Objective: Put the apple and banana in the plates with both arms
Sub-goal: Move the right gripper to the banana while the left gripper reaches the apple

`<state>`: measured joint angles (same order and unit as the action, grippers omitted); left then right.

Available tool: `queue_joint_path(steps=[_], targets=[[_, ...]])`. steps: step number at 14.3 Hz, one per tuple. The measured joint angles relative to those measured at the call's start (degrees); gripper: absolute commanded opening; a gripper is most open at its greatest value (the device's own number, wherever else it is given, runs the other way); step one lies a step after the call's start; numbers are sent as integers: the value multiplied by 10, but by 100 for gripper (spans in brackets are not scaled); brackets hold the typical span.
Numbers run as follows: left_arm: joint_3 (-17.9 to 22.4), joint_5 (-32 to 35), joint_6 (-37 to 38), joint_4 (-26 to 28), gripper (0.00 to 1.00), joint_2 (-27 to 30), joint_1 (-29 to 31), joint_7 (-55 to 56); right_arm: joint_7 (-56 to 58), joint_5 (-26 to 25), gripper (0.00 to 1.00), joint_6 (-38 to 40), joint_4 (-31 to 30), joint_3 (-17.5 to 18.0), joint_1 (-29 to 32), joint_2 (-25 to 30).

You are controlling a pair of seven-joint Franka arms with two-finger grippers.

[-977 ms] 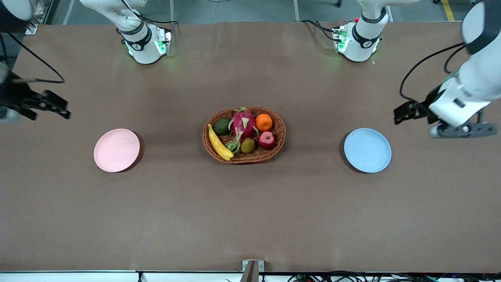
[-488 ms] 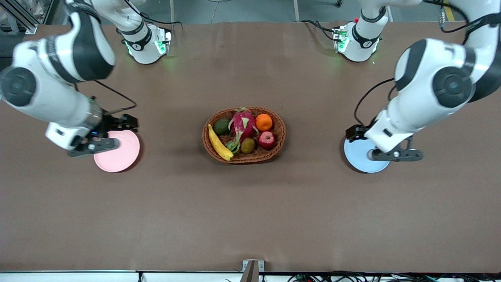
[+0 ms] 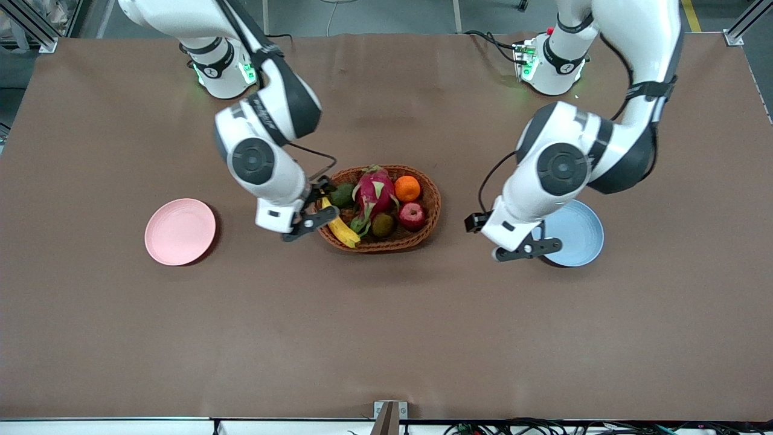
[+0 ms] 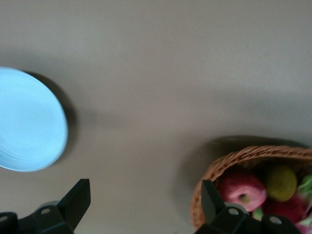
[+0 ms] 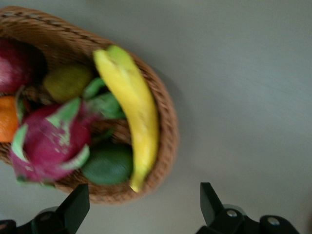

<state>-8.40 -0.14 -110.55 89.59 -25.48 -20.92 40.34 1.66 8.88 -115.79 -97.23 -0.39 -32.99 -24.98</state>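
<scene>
The dark-red apple (image 3: 412, 215) and the yellow banana (image 3: 339, 226) lie in the wicker basket (image 3: 432, 208) at the table's middle. The pink plate (image 3: 180, 231) lies toward the right arm's end, the blue plate (image 3: 581, 240) toward the left arm's end, part hidden by the left arm. My right gripper (image 3: 318, 191) is open and empty over the basket's rim beside the banana (image 5: 134, 112). My left gripper (image 3: 474, 222) is open and empty over bare table between the basket and the blue plate (image 4: 29, 122). The apple (image 4: 242, 190) shows in the left wrist view.
The basket (image 5: 168, 131) also holds a pink dragon fruit (image 3: 374, 190), an orange (image 3: 407, 188), a green avocado (image 3: 342, 195) and a kiwi (image 3: 382, 224). Brown table surface lies all round the plates and basket.
Both arms have swung inward from the table's ends, past the plates. The right gripper has reached the basket's banana end; the left gripper is between the blue plate and the basket.
</scene>
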Motion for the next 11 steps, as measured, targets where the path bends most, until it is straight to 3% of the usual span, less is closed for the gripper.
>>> queue_joint_path(steps=[5, 11], targets=[[-1, -61, -70, 3, 100, -51, -39, 98, 1, 2, 93, -88, 11, -3, -15, -39], [-2, -104, -111, 4, 100, -89, -61, 162, 2, 3, 84, -128, 25, -2, -25, -66]])
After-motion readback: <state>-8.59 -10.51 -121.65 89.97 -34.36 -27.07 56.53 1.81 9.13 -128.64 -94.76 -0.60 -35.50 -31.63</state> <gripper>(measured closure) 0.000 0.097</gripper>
